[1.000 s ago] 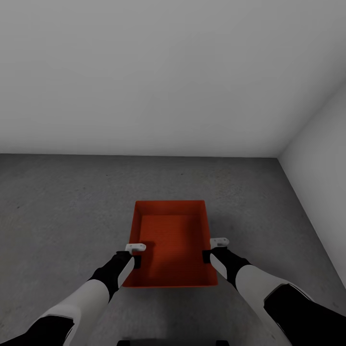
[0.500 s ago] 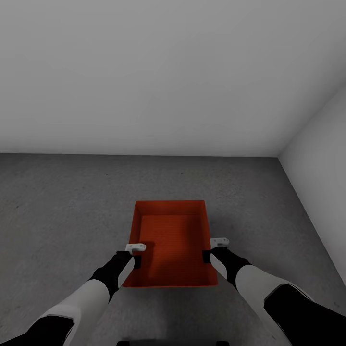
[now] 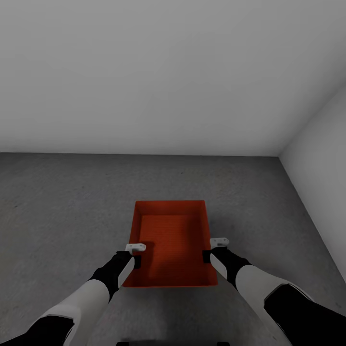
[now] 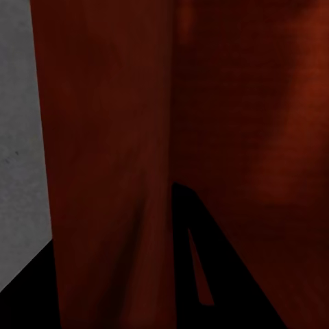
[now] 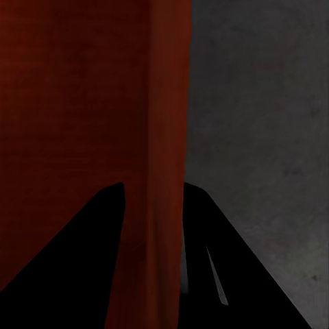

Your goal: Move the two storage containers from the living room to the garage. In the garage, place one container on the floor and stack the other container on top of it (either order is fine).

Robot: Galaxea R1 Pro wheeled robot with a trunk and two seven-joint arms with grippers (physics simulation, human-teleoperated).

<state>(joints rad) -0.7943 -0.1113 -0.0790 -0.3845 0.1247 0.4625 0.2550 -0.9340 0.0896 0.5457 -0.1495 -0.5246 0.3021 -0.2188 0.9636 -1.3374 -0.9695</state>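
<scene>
Red-orange storage container (image 3: 169, 242) held level between both grippers: left gripper (image 3: 135, 254) and right gripper (image 3: 211, 250) each pinching a side wall, likely for setting down on grey garage floor (image 3: 62, 202) below.

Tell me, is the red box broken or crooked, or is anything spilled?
Nothing stands out. The storage container looks whole, sits square to the robot and holds nothing. The left gripper and right gripper each pinch a side wall over the grey floor, which shows no spill.
</scene>
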